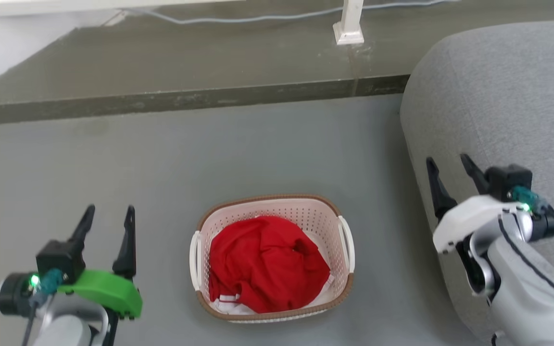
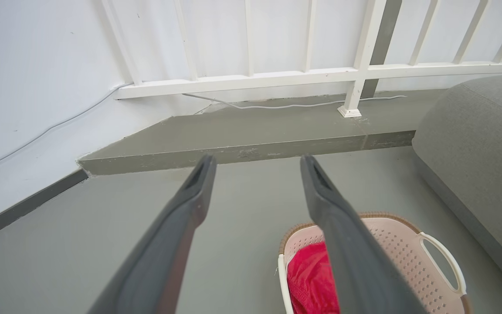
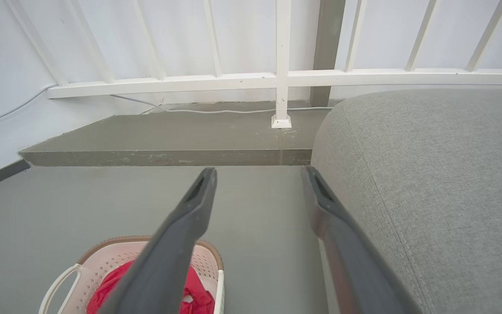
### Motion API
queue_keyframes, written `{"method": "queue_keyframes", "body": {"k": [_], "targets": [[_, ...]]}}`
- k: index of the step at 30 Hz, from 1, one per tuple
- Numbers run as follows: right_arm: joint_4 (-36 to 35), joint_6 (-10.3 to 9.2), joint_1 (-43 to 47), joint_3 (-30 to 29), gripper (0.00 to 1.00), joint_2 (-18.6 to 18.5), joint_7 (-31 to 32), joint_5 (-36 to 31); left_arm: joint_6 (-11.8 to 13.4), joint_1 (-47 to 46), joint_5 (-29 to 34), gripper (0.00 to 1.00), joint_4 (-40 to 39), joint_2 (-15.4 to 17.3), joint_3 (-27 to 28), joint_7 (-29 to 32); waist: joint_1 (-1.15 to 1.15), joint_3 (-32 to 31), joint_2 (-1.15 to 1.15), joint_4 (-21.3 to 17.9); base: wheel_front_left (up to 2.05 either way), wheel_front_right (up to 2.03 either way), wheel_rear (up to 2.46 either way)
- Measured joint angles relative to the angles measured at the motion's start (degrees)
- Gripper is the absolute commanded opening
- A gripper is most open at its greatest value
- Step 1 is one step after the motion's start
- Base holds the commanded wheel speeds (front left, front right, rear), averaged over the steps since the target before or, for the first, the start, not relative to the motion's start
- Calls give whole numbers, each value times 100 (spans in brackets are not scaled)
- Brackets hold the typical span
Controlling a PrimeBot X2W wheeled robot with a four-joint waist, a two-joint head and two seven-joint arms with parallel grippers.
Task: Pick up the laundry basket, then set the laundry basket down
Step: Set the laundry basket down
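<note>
The laundry basket (image 1: 270, 197) sits on the floor (image 1: 161, 168) with a crumpled garment (image 1: 265, 262) in it. The left tool (image 1: 109, 209) is to its left. The right tool (image 1: 447, 160) is to its right, at the sofa's (image 1: 498, 96) edge. Behind lies a raised step (image 1: 185, 77) bearing a railing post (image 1: 350, 24).

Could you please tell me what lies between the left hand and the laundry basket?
The stretch between the left hand and the laundry basket is bare grey floor, seen in the head view.

Left of the laundry basket (image 1: 270, 197) and beyond it, the floor (image 1: 113, 163) lies open up to a raised step (image 1: 185, 98). Right of the basket, only a narrower strip of floor separates it from a grey sofa (image 1: 498, 96). A red cloth (image 1: 267, 262) fills the basket; both side handles (image 1: 193, 259) stand clear.
</note>
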Motion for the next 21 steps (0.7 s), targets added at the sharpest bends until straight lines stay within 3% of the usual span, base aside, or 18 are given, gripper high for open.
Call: {"method": "queue_keyframes", "body": {"k": [21], "targets": [[-712,0,864,-459,100,212,87,-672,0,782,554,100,-414,-387,460,103,0,-260,0,-29,0,0,0]]}}
